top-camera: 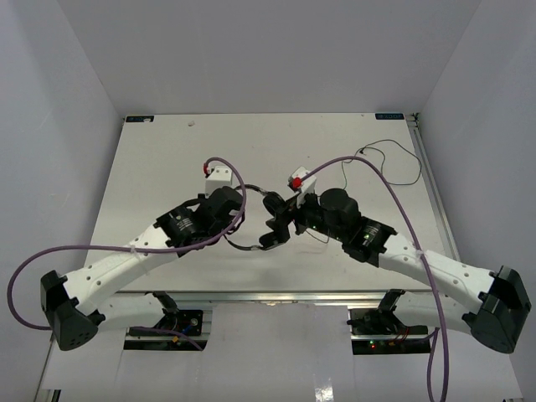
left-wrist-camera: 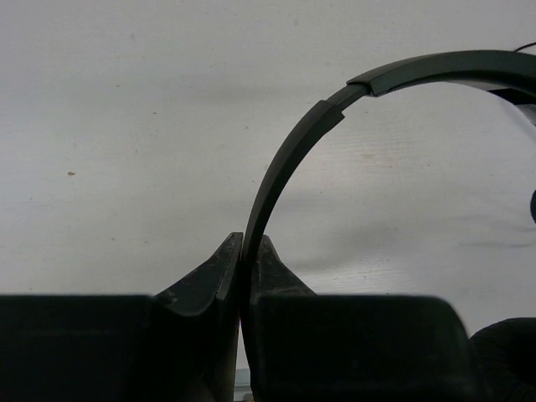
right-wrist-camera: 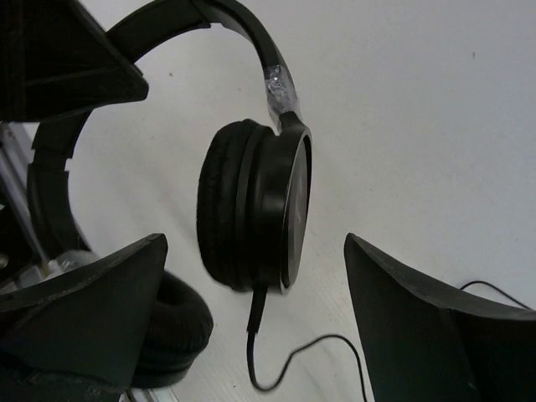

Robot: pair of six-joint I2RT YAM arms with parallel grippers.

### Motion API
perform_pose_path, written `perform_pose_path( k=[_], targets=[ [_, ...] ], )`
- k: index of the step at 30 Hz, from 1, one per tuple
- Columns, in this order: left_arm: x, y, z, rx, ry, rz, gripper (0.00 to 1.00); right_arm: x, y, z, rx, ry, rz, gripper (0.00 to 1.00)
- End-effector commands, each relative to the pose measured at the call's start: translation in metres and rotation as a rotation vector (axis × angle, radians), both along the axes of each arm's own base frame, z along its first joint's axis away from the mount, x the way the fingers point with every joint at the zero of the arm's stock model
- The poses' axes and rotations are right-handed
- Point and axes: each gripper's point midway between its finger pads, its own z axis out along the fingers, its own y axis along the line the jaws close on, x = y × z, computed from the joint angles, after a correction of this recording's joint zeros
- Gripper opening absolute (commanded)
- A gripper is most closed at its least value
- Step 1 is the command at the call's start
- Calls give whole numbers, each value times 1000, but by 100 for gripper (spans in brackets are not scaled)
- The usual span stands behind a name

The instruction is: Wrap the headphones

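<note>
The black headphones (top-camera: 270, 219) hang between my two grippers over the middle of the white table. My left gripper (left-wrist-camera: 243, 244) is shut on the thin headband (left-wrist-camera: 289, 151), which arcs up and to the right. In the right wrist view one round earcup (right-wrist-camera: 251, 209) hangs between the spread fingers of my open right gripper (right-wrist-camera: 255, 243), and neither fingertip touches it. The second earcup (right-wrist-camera: 180, 327) lies lower left, partly behind the left finger. The thin black cord (right-wrist-camera: 293, 360) runs down from the hanging earcup, and its far loops (top-camera: 394, 159) lie on the table at the back right.
Thick purple robot cables (top-camera: 234, 180) arch over both wrists. The table's metal front rail (top-camera: 276, 295) runs just before the arm bases. White walls (top-camera: 75, 126) close in the left, right and back sides. The left gripper's finger (right-wrist-camera: 67, 59) shows at the top left of the right wrist view.
</note>
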Motion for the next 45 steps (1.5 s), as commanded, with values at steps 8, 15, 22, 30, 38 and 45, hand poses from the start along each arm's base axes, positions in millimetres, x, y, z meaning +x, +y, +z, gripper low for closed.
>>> perform_pose_path(
  k=[8,15,22,30,38,45],
  targets=[
    [-18,38,57,-53,-88,65,0,-49,-19,95,142,-240,214,96],
    [-26,32,83,-169,-133,-4,0,-71,-19,56,80,-302,371,96],
    [-42,21,115,-309,-166,-119,0,-81,-16,33,88,-362,448,95],
    [-51,6,128,-404,-183,-209,0,-75,-6,13,64,-385,472,95],
    [-54,17,128,-400,-196,-184,0,-87,-23,31,101,-419,457,93],
    [-49,40,118,-331,-194,-72,0,-97,-52,54,106,-447,406,94]
  ],
)
